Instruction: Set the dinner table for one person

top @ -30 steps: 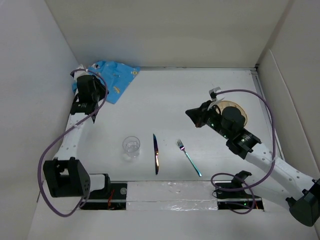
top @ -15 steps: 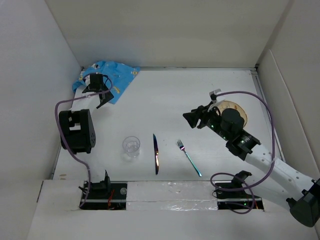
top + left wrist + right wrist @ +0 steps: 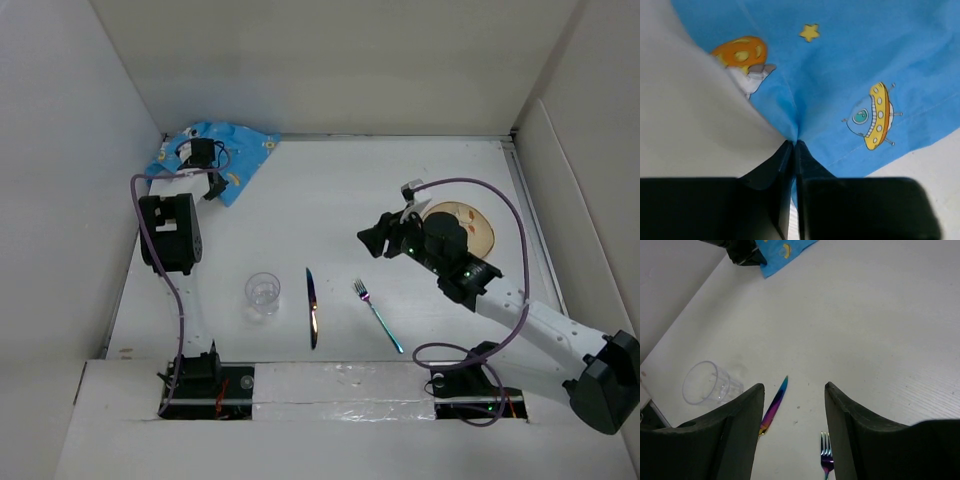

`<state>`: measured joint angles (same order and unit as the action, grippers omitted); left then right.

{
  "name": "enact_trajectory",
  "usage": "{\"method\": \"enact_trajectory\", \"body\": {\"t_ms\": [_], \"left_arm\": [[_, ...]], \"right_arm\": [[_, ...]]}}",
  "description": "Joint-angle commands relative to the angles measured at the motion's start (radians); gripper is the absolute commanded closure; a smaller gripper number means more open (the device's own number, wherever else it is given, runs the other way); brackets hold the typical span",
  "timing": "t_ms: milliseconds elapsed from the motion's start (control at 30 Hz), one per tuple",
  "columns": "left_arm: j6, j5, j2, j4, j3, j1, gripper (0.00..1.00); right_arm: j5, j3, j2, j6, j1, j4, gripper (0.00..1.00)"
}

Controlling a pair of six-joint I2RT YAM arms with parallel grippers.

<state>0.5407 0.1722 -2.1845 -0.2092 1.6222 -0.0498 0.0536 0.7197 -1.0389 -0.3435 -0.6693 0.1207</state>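
– Dinner table (image 3: pixel 350 190), where is it?

– It is the big white top under everything, with white walls (image 3: pixel 330 60) round it. Both arms reach over it.

– What does the left gripper (image 3: pixel 794 142) do?

– Its two fingers are pressed tight together on a fold of the blue placemat (image 3: pixel 840 65), the one with a star and little spaceships. That mat lies bunched in the far left corner of the table.

– Was it like that half a second ago?

– No. Back then its fingers looked spread, at the near edge of the mat. Now the left gripper (image 3: pixel 200 155) is a bit farther onto the cloth, and the arm's elbow has moved up too.

– And the right gripper (image 3: pixel 794 386)?

– Partly open, with nothing in it. It hangs above the bare table and has slid a little to the left, so more of the plate (image 3: pixel 478 228) behind it shows.

– Did anything else move?

– No. The glass (image 3: pixel 263 292), the knife (image 3: pixel 312 305) and the fork (image 3: pixel 376 313) lie in a row near the front, each apart from the next, same as before.
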Motion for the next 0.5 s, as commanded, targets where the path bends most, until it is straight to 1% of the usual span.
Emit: {"method": "enact_trajectory", "body": {"t_ms": [0, 33, 67, 100, 133, 167, 200, 233, 267, 300, 367, 400, 433, 467], "left_arm": [[-0.007, -0.051, 0.012, -0.013, -0.002, 0.053, 1.00], [-0.004, -0.078, 0.047, 0.034, -0.018, 0.068, 1.00], [-0.002, -0.106, 0.066, 0.062, -0.034, 0.108, 1.00], [0.008, -0.158, 0.080, 0.086, -0.054, 0.132, 1.00], [0.014, -0.166, 0.104, 0.108, -0.054, 0.161, 1.00], [0.019, -0.212, 0.114, 0.119, -0.056, 0.191, 1.00], [0.027, -0.239, 0.120, 0.131, -0.051, 0.258, 1.00], [0.030, -0.249, 0.124, 0.142, -0.044, 0.293, 1.00], [0.033, -0.258, 0.124, 0.146, -0.038, 0.326, 1.00], [0.044, -0.270, 0.124, 0.154, -0.035, 0.382, 1.00], [0.064, -0.293, 0.118, 0.177, -0.036, 0.421, 1.00], [0.077, -0.319, 0.115, 0.191, -0.056, 0.448, 0.90], [0.100, -0.338, 0.123, 0.244, -0.076, 0.459, 0.85], [0.113, -0.352, 0.126, 0.264, -0.094, 0.468, 0.78]], "right_arm": [[-0.009, 0.021, -0.015, 0.014, -0.007, 0.062, 0.43], [-0.012, 0.023, -0.018, 0.014, -0.007, 0.063, 0.45], [-0.017, 0.024, -0.024, 0.012, -0.007, 0.066, 0.46], [-0.027, 0.024, -0.035, 0.012, -0.007, 0.068, 0.48], [-0.034, 0.027, -0.041, 0.009, -0.007, 0.071, 0.51], [-0.041, 0.029, -0.050, 0.011, -0.007, 0.062, 0.53], [-0.046, 0.037, -0.058, 0.011, -0.007, 0.056, 0.58], [-0.087, 0.043, -0.070, 0.012, -0.007, 0.050, 0.61], [-0.104, 0.049, -0.076, 0.011, -0.007, 0.031, 0.61], [-0.142, 0.058, -0.082, 0.011, -0.007, 0.020, 0.61], [-0.184, 0.066, -0.096, 0.005, -0.007, -0.001, 0.55], [-0.223, 0.067, -0.098, 0.001, -0.007, -0.006, 0.51], [-0.241, 0.069, -0.107, 0.000, -0.007, -0.010, 0.47], [-0.256, 0.072, -0.111, -0.005, -0.007, -0.019, 0.44]]}}
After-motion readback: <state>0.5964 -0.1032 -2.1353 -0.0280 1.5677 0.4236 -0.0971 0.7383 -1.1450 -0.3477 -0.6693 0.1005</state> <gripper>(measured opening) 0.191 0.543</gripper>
